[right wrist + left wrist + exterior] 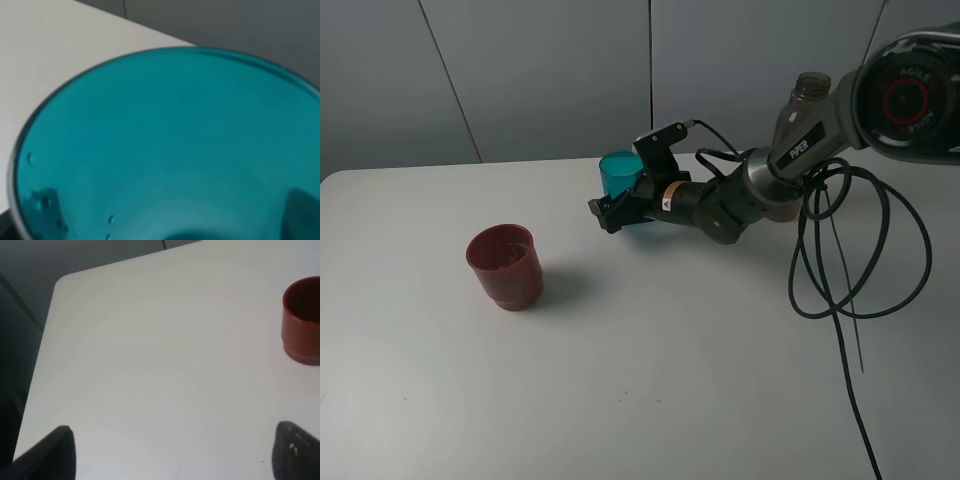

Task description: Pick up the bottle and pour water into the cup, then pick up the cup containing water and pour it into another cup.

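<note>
The teal-blue cup [619, 172] is upright at the back middle of the table. My right gripper [618, 208] reaches in from the right and is shut on its lower part. I cannot tell whether the cup is lifted. In the right wrist view the cup's open mouth [170, 150] fills the frame, and dark fingers [46, 200] show through its wall. The dark red cup [505, 264] stands to the left and also shows in the left wrist view [301, 322]. The bottle's neck [811, 86] and parts of its body show behind the right arm. My left gripper [175, 452] is open over bare table.
Black cables [850, 250] loop down from the right arm over the right side of the white table [650, 380]. The table's far left corner [62, 282] is in the left wrist view, with dark floor beyond it.
</note>
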Available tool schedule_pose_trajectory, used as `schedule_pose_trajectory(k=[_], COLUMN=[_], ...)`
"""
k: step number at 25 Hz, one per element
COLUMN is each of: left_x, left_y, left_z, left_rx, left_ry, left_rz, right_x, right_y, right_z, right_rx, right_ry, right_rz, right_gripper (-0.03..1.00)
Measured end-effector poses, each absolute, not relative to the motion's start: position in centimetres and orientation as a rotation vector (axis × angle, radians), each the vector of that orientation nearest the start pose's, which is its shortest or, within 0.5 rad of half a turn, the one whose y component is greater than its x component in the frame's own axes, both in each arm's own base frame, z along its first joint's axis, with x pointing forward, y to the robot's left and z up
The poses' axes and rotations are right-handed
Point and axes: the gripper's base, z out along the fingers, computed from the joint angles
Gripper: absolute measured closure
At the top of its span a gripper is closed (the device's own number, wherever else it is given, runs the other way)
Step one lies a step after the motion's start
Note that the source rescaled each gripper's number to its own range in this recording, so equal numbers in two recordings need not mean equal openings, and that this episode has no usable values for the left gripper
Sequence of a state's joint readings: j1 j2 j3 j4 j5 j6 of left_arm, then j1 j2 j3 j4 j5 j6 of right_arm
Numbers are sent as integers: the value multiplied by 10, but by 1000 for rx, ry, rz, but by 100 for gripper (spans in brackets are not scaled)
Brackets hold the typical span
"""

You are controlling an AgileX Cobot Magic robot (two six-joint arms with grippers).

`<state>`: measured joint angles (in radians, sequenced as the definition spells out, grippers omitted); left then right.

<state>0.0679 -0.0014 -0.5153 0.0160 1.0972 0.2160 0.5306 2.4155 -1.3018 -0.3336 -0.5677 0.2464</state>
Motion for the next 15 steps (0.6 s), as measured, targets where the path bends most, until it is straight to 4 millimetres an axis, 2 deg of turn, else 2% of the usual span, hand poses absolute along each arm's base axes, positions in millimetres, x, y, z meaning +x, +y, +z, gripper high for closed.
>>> schedule_pose_trajectory(k=[9, 15], left_x=[-9, -9], left_y=[1, 1], left_z=[278, 278], left_rx=[159, 163], left_ry=[2066, 2067], left_rz=[198, 200], right_x=[389, 373], right_y=[239, 233], right_z=[63, 86], right_rx=[-734, -743], right_ry=[2184, 2266], right_rz=[315, 258], right_gripper=[-3, -3])
